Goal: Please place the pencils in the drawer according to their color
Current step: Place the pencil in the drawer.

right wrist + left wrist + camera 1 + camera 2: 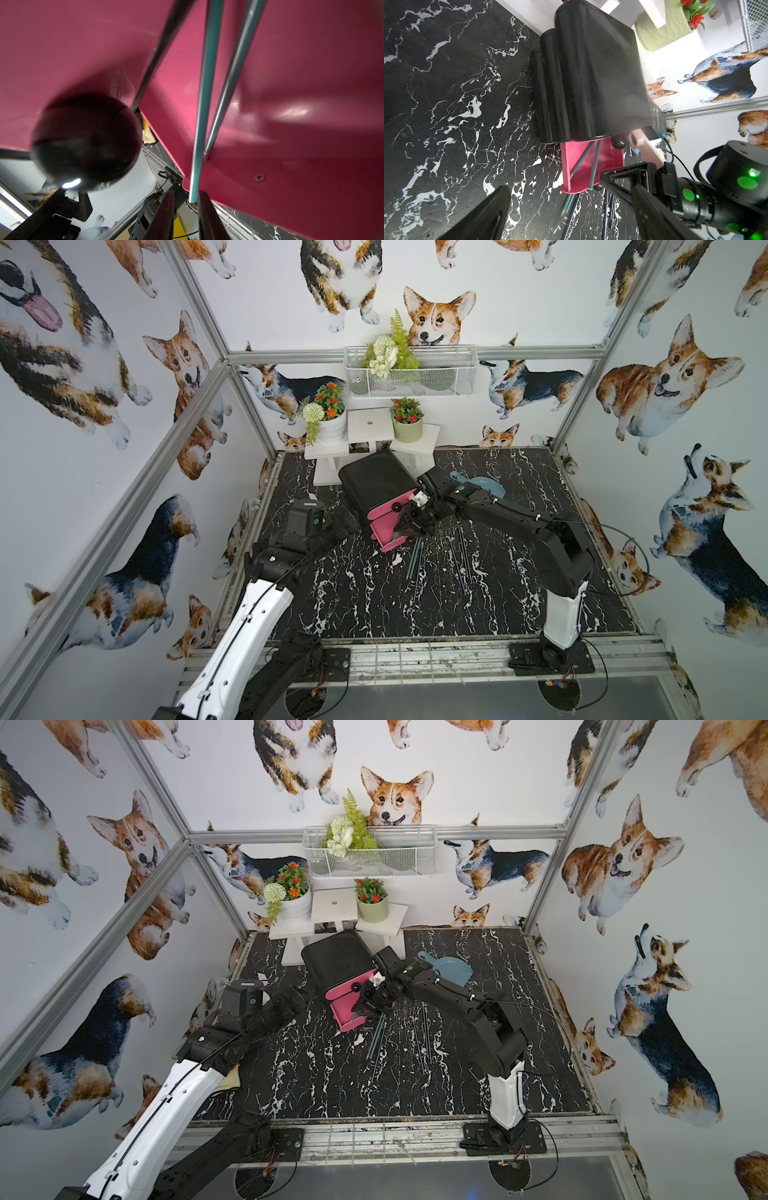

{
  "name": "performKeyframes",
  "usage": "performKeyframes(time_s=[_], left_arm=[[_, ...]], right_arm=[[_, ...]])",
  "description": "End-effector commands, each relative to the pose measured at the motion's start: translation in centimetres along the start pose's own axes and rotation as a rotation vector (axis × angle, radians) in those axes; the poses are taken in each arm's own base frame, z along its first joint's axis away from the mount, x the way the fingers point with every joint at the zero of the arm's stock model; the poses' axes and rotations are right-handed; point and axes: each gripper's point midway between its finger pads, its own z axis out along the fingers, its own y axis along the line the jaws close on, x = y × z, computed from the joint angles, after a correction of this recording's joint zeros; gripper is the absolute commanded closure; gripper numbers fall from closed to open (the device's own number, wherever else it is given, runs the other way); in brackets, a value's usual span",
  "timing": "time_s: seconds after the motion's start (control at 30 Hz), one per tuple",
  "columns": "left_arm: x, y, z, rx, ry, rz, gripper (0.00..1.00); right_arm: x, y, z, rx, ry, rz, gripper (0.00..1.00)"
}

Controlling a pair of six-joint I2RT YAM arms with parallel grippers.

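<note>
Knob (85, 143) beside teal pencils (205, 93); dustpan (451, 969) beside drawer (336, 957)

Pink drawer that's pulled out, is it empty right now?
No, two teal pencils lie slanted inside the open pink drawer.

Teal pencils (207, 83) over the pink drawer (291, 83)
Two lie against its floor; a dark pencil (158, 52) slants beside the round black knob (85, 141). The right gripper (187, 194) stands slightly parted, one teal end unpinched between its fingers (164, 214).
</note>
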Motion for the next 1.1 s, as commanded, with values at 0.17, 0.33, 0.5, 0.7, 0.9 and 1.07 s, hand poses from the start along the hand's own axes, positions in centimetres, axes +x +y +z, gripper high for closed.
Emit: performKeyframes(time_s=[0.17, 0.33, 0.5, 0.7, 0.9, 1.07], left_arm=[[0.4, 0.3, 0.1, -0.005, 0.013, 0.016, 0.04], [0.5, 0.4, 0.1, -0.005, 0.017, 0.017, 0.04], [1.3, 1.3, 0.5, -0.028, 0.04, 0.009, 0.04], [1.7, 2.0, 0.8, -0.051, 0.047, 0.005, 0.04], [2.6, 2.8, 1.5, -0.065, 0.072, 0.011, 0.04], [2.6, 3.1, 1.5, -0.07, 0.064, 0.01, 0.04]], right_arm=[[-0.3, 2.1, -1.8, -0.06, -0.08, -0.114, 0.75], [0.2, 0.3, -2.7, 0.08, -0.143, -0.212, 0.89], [0.5, -1.5, -4.3, 0.348, -0.247, -0.39, 0.92], [-0.1, -2.3, -4.1, 0.515, -0.287, -0.519, 0.93], [-0.8, -2.1, -2.7, 0.596, -0.31, -0.602, 0.93], [-1.3, -2.0, -1.6, 0.624, -0.315, -0.63, 0.93]])
